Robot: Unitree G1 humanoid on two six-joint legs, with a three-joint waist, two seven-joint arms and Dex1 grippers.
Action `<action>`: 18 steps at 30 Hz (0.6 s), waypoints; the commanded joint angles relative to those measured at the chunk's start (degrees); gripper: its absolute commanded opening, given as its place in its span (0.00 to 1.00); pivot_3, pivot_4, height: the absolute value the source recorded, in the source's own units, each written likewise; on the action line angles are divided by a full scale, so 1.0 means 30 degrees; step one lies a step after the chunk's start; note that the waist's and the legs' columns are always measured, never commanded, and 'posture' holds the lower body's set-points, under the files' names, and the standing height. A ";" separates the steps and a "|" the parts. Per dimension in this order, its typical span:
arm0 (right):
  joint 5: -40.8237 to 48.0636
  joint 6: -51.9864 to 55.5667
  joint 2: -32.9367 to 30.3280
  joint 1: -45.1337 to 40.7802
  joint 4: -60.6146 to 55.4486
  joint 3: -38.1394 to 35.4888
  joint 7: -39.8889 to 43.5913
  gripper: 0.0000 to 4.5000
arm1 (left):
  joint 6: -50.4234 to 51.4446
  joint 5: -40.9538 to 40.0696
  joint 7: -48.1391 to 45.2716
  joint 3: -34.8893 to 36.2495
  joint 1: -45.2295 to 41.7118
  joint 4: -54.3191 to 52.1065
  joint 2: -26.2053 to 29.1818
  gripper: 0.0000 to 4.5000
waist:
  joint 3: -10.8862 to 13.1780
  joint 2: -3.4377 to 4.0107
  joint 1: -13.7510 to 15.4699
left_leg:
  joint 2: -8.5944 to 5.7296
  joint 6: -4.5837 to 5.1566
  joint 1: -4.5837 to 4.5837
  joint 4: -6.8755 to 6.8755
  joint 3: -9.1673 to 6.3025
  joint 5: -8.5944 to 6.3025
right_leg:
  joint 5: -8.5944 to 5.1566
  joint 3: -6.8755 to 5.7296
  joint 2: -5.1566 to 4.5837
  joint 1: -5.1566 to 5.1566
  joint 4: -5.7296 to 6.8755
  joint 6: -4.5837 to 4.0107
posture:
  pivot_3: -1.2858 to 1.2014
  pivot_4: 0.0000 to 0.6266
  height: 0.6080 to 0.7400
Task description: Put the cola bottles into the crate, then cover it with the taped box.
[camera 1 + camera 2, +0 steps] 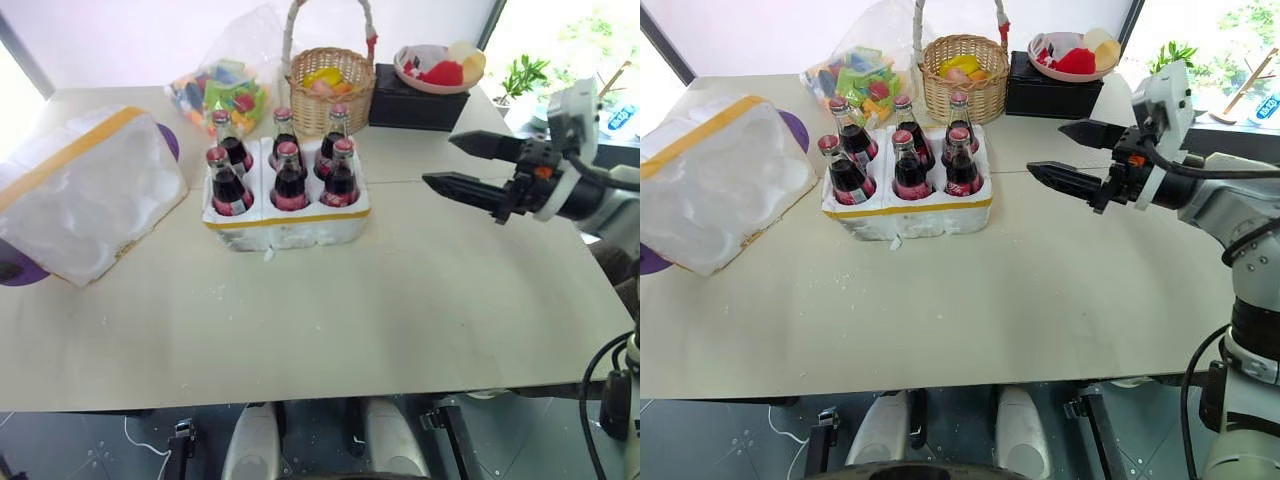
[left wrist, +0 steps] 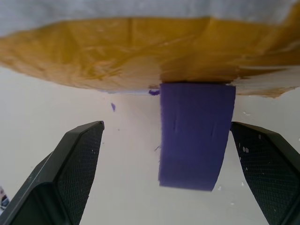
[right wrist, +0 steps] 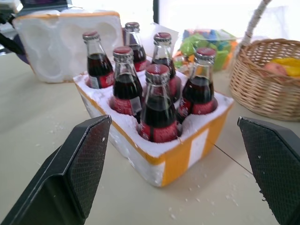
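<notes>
Right gripper [image 1: 458,164] spread wide, empty, hovering right of the crate [image 1: 290,222]. Six bottles [image 1: 290,178] stand in the crate's wells. Left gripper [image 2: 171,176] wide apart, empty, close to the box [image 1: 75,195], which lies on its side left of the crate.

Looks like a staged test room rather than a home. Plain pale tabletop [image 1: 400,320] beside big bright windows; potted green plant [image 1: 522,76] outside the glass. Grey floor with loose cables [image 1: 140,445] under table.
</notes>
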 commanded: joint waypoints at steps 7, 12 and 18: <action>0.1075 0.0316 -0.1262 0.0836 -0.1929 -0.1521 -0.0547 1.00 | 0.0647 0.0107 -0.0668 0.0187 -0.2411 0.0513 -0.0751 0.70 | 0.0001 -0.0025 -0.0001 | -0.0001 0.0001 -0.0004 0.0028 -0.0006 0.0001 | -0.0001 0.0004 -0.0005 0.0015 0.0001 -0.0002 | 0.52 0.24 1.00; 0.2346 0.1077 -0.1693 0.1055 -0.1978 -0.1648 -0.0106 1.00 | 0.0240 0.0253 -0.0901 0.0051 -0.2281 0.0354 -0.0689 0.12 | 0.0002 -0.0027 -0.0063 | 0.0001 0.0003 -0.0003 0.0026 -0.0009 0.0002 | 0.0001 0.0003 0.0001 0.0008 0.0007 0.0001 | 0.52 0.24 1.00; 0.2273 0.0516 -0.1738 0.1489 -0.2487 -0.1550 -0.0613 1.00 | -0.2530 -0.1152 0.1495 0.1693 -0.2777 -0.0545 -0.0540 0.12 | 0.0001 -0.0040 -0.0018 | 0.0002 0.0003 -0.0005 0.0034 -0.0016 0.0002 | 0.0001 0.0002 0.0000 0.0015 0.0008 0.0001 | 0.52 0.24 1.00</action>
